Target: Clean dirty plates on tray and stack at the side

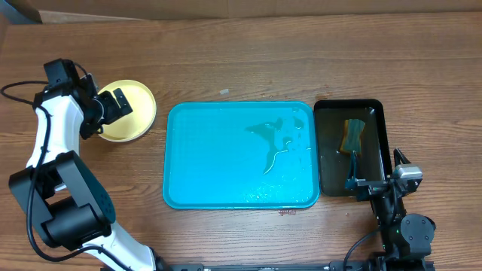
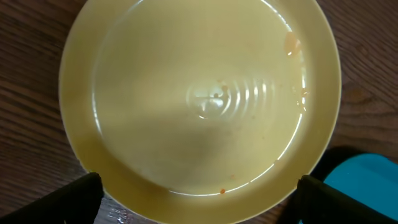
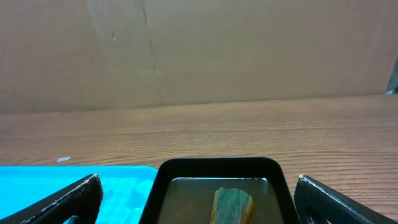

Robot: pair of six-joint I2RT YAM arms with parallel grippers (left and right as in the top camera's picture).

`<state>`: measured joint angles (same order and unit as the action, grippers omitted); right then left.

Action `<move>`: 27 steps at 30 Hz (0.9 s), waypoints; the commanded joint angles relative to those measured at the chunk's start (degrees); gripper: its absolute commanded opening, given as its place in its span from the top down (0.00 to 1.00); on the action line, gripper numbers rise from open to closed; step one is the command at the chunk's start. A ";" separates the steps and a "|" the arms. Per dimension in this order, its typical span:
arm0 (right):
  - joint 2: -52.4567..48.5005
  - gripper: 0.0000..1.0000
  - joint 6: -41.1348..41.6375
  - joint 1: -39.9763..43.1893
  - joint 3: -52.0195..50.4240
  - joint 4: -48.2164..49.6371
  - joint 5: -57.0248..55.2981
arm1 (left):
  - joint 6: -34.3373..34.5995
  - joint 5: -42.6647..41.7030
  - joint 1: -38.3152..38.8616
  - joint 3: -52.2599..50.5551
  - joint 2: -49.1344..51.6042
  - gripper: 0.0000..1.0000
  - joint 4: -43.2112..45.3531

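A pale yellow plate (image 1: 140, 120) sits on the table left of the turquoise tray (image 1: 226, 150). It fills the left wrist view (image 2: 205, 99) and has small orange-red smears near its rim. A sliver of wet table top shows beside its near edge; I cannot make out the white plates. My left gripper (image 1: 113, 104) (image 2: 199, 190) is open and empty, hovering over the plate with a finger on each side. My right gripper (image 1: 370, 185) (image 3: 196, 190) is open and empty at the near end of the black tray. The turquoise tray holds only streaks of water.
The narrow black tray (image 1: 350, 103) (image 3: 217, 165) stands right of the turquoise tray, with murky water and a green-yellow sponge (image 1: 354, 135) (image 3: 233, 205) in it. A cardboard wall stands behind the table. A corner of the turquoise tray shows in both wrist views (image 2: 367, 180) (image 3: 62, 180).
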<state>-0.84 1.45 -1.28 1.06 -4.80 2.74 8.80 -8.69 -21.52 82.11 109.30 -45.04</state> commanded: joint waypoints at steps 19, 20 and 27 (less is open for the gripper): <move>0.68 0.00 -0.39 -0.37 -0.61 0.20 -0.11 | -2.91 2.43 28.68 0.24 -36.98 0.00 0.02; 0.68 0.00 -0.39 -0.37 -0.61 0.17 -0.09 | -4.28 4.42 28.65 0.22 -38.47 0.00 -0.07; 0.68 0.00 -0.39 -0.37 -0.61 0.20 -0.09 | -5.03 9.38 28.24 -0.11 -49.29 0.00 -0.26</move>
<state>-0.84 1.45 -1.28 1.06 -4.78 2.74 5.50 -2.20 7.03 82.08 63.16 -45.15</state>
